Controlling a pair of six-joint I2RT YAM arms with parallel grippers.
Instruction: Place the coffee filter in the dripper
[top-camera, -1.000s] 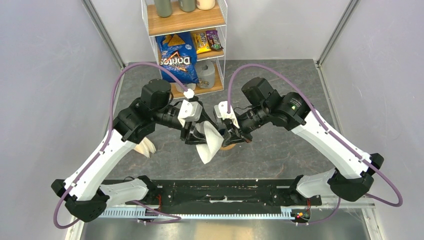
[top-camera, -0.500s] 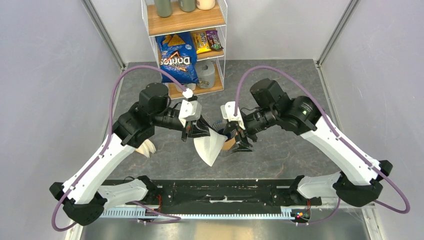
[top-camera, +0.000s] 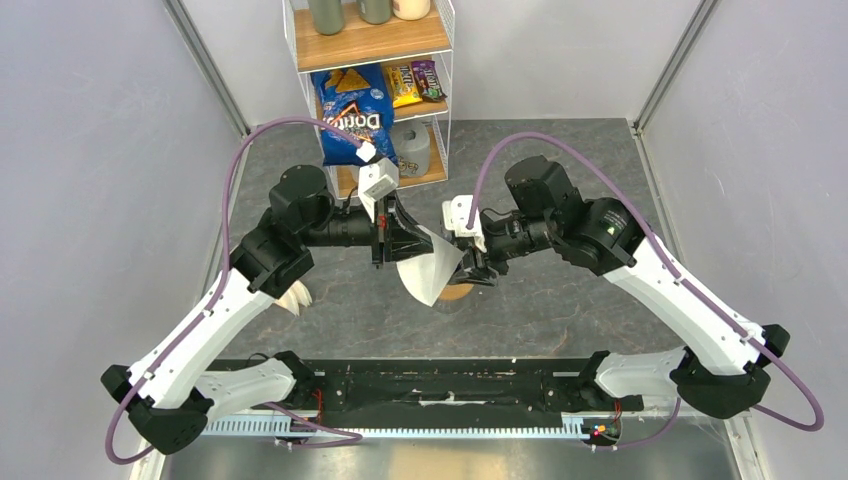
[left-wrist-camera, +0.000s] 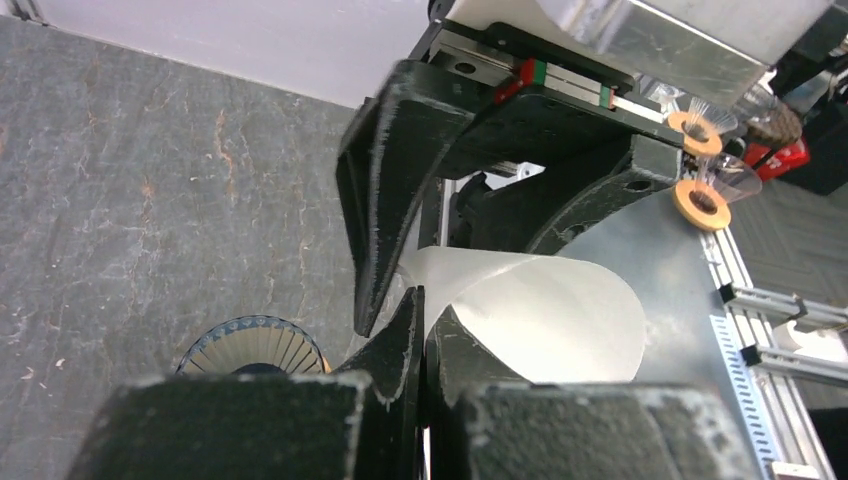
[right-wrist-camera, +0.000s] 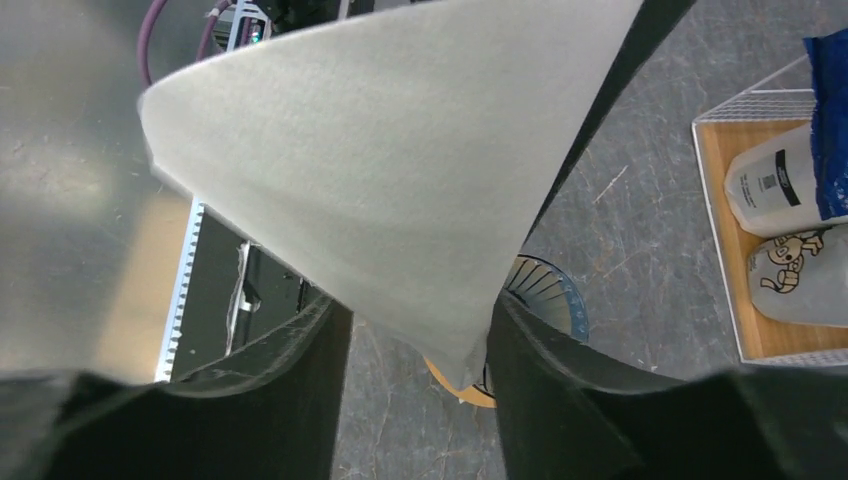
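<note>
The coffee filter (top-camera: 430, 268), a thin white paper cone, hangs in the air at mid-table. My left gripper (top-camera: 398, 243) is shut on its edge; the left wrist view shows the jaws pinched tight on the paper (left-wrist-camera: 540, 310). My right gripper (top-camera: 472, 268) is open, and its fingers (right-wrist-camera: 560, 400) straddle the cone's narrow end (right-wrist-camera: 400, 180) without clamping it. The dripper (right-wrist-camera: 548, 295), dark blue and ribbed, stands on the table below and just behind the filter's tip. It also shows at the lower left of the left wrist view (left-wrist-camera: 255, 345). In the top view it is mostly hidden.
A wooden ring (top-camera: 457, 293) lies under the dripper. A bundle of cream filters (top-camera: 295, 295) lies beside the left arm. A wire shelf (top-camera: 430, 165) at the back holds a Doritos bag (top-camera: 352, 112) and a bottle (top-camera: 412, 148). A black rail (top-camera: 440, 385) runs along the near edge.
The right gripper let go of the filter and opened, drawing slightly back. The left gripper shut on the filter's edge and swung it up and back, towards the dripper.
</note>
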